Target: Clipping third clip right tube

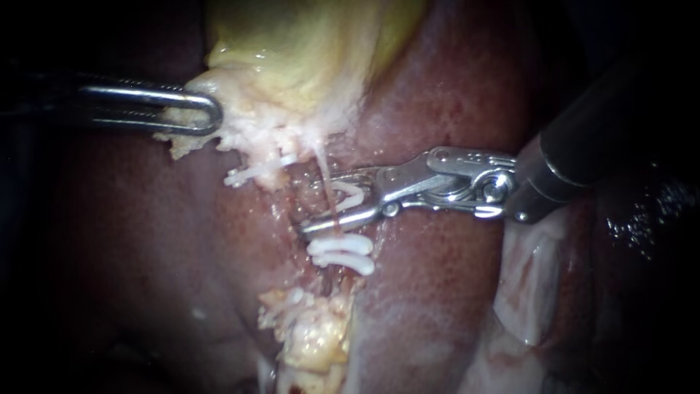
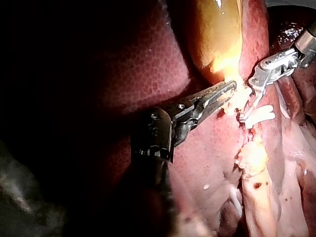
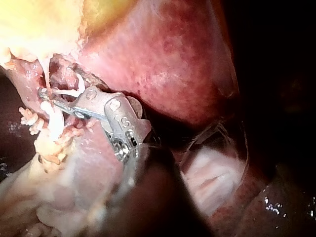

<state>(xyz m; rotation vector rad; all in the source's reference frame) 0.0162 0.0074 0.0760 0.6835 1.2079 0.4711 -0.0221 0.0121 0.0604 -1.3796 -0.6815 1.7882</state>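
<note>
A thin pale tube [image 1: 321,165] runs down from the yellow gallbladder [image 1: 306,51] between the jaws of my right instrument [image 1: 318,201]. Those jaws stand apart on either side of the tube and hold a white clip [image 1: 349,195] between them. Two white clips [image 1: 341,254] sit side by side on the same tube just below the lower jaw. My left instrument [image 1: 211,113] is shut on the pale fringe of the gallbladder, holding it to the left. In the left wrist view, my left instrument [image 2: 232,89] grips that fringe, with my right instrument [image 2: 249,98] just beyond it.
Another white clip [image 1: 248,175] lies on the strand left of the tube. Dark red liver [image 1: 452,95] surrounds the site. Pale fatty tissue [image 1: 313,335] hangs below the clips, and whitish tissue [image 1: 532,284] lies under the right shaft.
</note>
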